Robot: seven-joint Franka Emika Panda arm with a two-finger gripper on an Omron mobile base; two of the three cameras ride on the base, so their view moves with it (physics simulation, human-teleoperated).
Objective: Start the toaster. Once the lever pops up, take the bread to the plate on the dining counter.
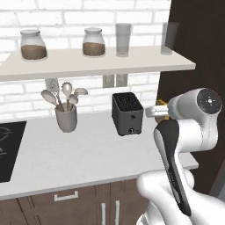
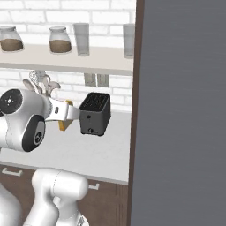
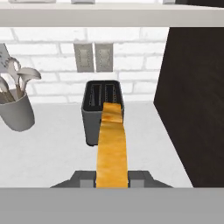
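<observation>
Clearly the carry step is in hand: the bread is clamped edge-on between the jaws of the gripper, lifted clear of the toaster, whose 2 slots are seen empty on the grey worktop. Next, a turn away toward the dining counter's plate is called for.

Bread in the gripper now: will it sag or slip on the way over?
The bread likely stays stiff: it juts straight out from the gripper without drooping. Probably light. Only one end is pinched, so it might pivot if bumped.
</observation>
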